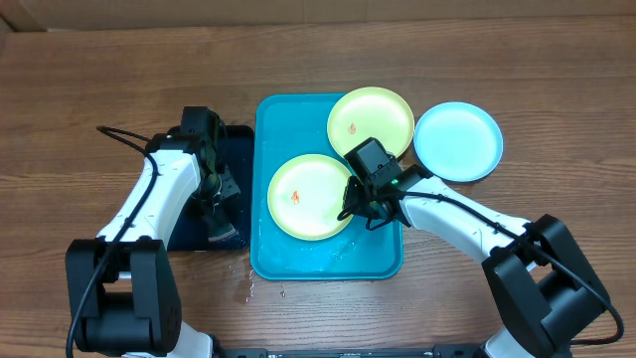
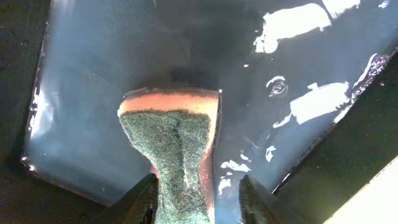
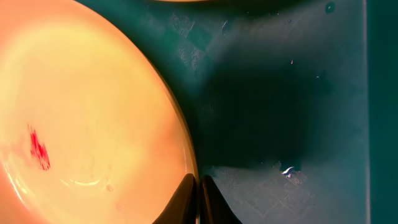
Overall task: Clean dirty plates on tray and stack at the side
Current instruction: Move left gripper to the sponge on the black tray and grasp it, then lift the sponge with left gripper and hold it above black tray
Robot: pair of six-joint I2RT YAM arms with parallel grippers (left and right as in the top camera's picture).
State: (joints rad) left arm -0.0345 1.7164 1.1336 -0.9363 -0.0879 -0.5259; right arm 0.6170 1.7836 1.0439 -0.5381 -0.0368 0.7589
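Overhead view: the large bright turquoise rectangular plastic tray [image 1: 383, 261] lies mid-table, and you will find the plates spread in and around it. The lower lime-green plate [image 1: 310, 196], a round shallow plastic dish with a whitish centre and an orange-red smear [image 1: 295, 196], sits flat inside the tray. The upper lime-green plate [image 1: 371, 121], likewise smeared, overlaps the tray's far right corner. The round light blue plastic plate [image 1: 458, 141] rests on the wooden table [image 1: 119, 70], just right of the tray and touching the upper plate's edge. Your right gripper [image 1: 353, 205] meets the lower plate at its right rim. In the right wrist view its fingers [image 3: 185, 200] are pressed together, with the rim of that plate [image 3: 93, 124] running into the thin slot between them, so it is pinching the rim. Your left gripper [image 1: 221, 231] hangs over the narrow dark navy-black tray [image 1: 238, 149], left of the turquoise one. In the left wrist view its jaws stand spread about a green-faced, orange-backed sponge [image 2: 171, 143] on the wet dark surface [image 2: 124, 56]. One finger [image 2: 144, 200] touches the sponge and the other stands clear of it.
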